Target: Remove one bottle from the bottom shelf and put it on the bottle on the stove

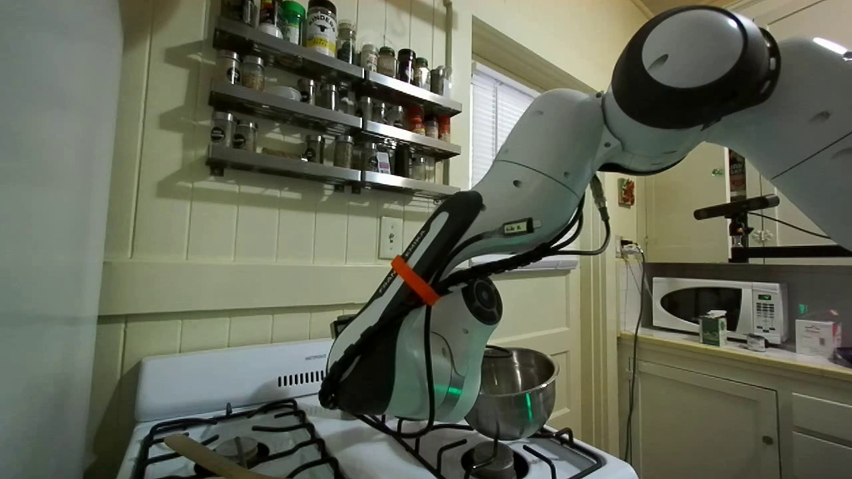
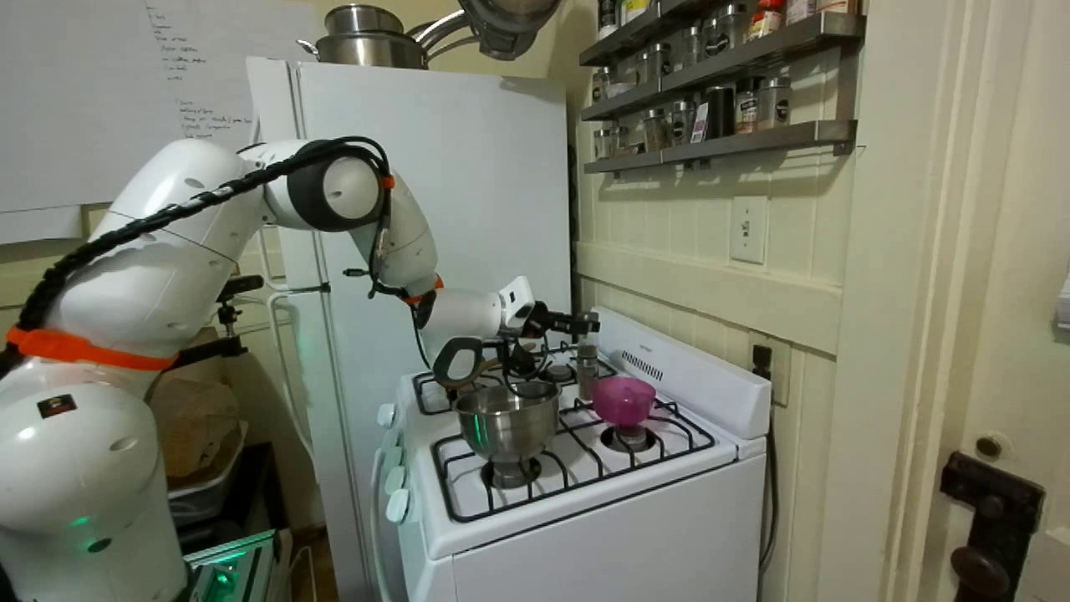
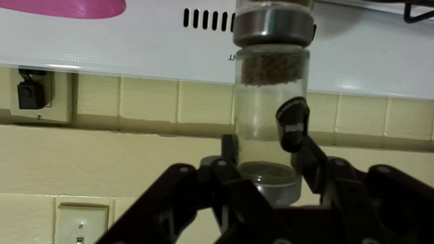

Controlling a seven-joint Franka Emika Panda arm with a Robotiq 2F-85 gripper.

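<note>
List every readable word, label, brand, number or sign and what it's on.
"FRAN" "EMIKA": robot arm, orange strap between.
"KINDER": white jar, last letter unclear.
"NT": stove panel, inverted in wrist view.
Too blurred: bottle label, wall writing, microwave display, arm sticker, other jar labels.

Stove in both ext. views

- Arm: in an ext. view, base lower L of frame, upper part angled up, bent at elbow, upper L
- Forearm: in an ext. view, slanted from upper R twd lower ctr
- Wrist: lower ctr there
- Gripper: wrist view, bottom ctr-R; approx. horiz. in an ext. view
- Fingers: clamped, gap btwn
</note>
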